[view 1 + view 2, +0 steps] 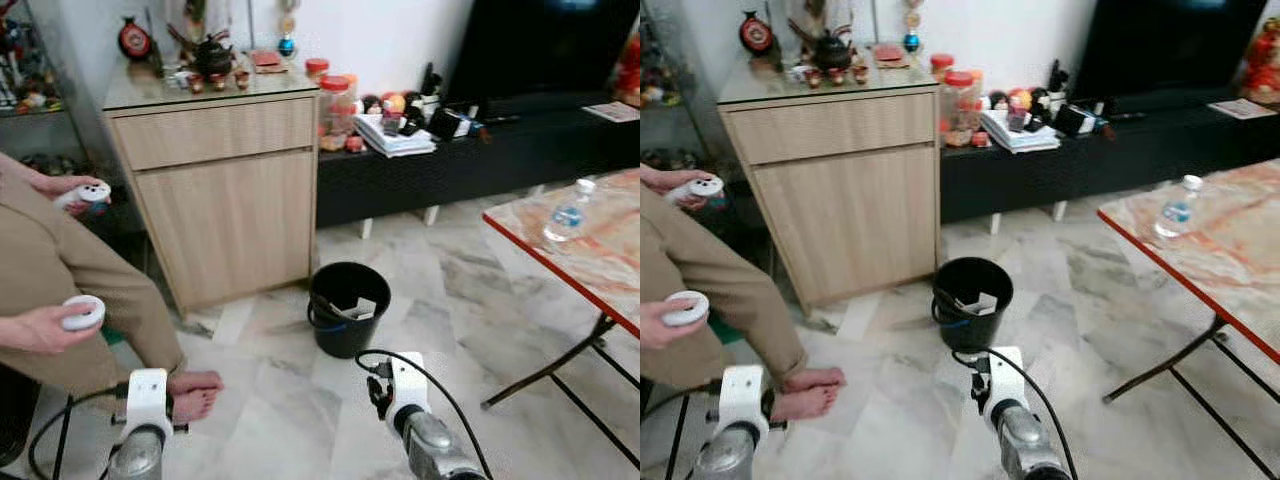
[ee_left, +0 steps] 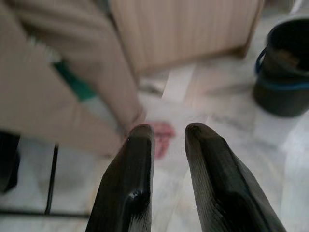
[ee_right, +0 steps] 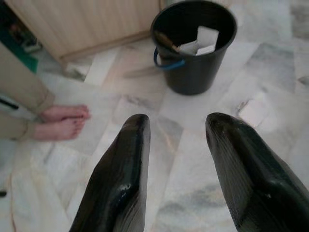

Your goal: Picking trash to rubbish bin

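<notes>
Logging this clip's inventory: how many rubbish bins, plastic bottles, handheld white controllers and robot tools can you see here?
Rubbish bins: 1, the black bucket on the floor
Plastic bottles: 1, the bottle on the table
White controllers: 2, the upper controller and lower controller, in a person's hands
Tools: 2, the left tool and right tool, both empty
Total: 6

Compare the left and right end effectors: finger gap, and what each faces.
The left end effector has a narrow gap between its fingers; the right end effector is spread wider. The left end effector faces a seated person's leg and bare foot, with the black bin off to one side; the right end effector faces the bin, which already holds paper scraps. Both are empty and hang above the marble floor.
</notes>
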Available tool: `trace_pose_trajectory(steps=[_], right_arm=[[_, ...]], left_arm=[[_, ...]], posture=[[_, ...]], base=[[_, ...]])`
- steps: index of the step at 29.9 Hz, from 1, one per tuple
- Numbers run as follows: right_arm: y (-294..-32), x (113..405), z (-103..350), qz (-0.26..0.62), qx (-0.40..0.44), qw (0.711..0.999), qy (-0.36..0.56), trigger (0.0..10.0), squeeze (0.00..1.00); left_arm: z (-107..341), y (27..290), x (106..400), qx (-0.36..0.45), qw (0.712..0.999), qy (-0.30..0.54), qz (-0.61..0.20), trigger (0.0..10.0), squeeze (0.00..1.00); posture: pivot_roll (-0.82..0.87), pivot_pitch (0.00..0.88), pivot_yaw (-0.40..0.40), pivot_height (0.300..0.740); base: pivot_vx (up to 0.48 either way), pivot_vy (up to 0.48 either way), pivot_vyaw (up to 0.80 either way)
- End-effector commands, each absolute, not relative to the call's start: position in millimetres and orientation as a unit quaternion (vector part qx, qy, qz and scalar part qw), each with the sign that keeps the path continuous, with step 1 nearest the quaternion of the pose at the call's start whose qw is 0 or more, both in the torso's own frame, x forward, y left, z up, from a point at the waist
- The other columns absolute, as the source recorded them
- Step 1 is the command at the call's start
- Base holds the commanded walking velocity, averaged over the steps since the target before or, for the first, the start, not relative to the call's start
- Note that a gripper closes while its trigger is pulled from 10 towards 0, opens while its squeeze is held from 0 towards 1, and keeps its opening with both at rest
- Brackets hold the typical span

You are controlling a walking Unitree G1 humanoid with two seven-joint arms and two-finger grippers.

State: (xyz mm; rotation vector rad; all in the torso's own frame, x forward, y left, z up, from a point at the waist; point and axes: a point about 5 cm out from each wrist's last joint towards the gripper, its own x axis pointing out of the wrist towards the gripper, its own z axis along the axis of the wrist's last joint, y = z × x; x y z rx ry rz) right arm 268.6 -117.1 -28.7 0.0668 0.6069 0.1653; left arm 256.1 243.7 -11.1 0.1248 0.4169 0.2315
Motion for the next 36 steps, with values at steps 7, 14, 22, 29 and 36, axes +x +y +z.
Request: trace_pose_trajectory(steps=[7, 14, 22, 29, 36], right_arm=[[-96, 308, 18, 0.125, 0.043, 0.975, 0.176, 10.0, 0.0], [-94, 332, 52, 0.119, 0.057, 0.987, 0.097, 10.0, 0.0], [-115, 344, 67, 0.074, 0.076, 0.992, 0.064, 10.0, 0.0], [-111, 345, 72, 0.083, 0.085, 0.992, 0.044, 10.0, 0.0], [-99, 342, 70, 0.098, 0.099, 0.989, 0.045, 10.0, 0.0]], left_arm=[[13, 235, 278, 0.059, 0.985, 0.132, 0.097, 10.0, 0.0], [41, 216, 306, 0.061, 0.994, 0.071, 0.053, 10.0, 0.0], [65, 186, 328, 0.072, 0.997, 0.022, -0.009, 10.0, 0.0], [66, 182, 330, 0.067, 0.997, 0.02, -0.011, 10.0, 0.0], [61, 181, 325, 0.063, 0.998, 0.022, -0.006, 10.0, 0.0]], posture=[[0.02, 0.0, -0.022, 0.74], [0.02, 0.0, -0.023, 0.74], [0.01, 0.0, -0.016, 0.74], [0.0, 0.0, -0.02, 0.74], [0.01, 0.0, -0.024, 0.74]], base=[[0.0, 0.0, 0.0], [0.0, 0.0, 0.0], [0.0, 0.0, 0.0], [0.0, 0.0, 0.0], [0.0, 0.0, -0.45]])
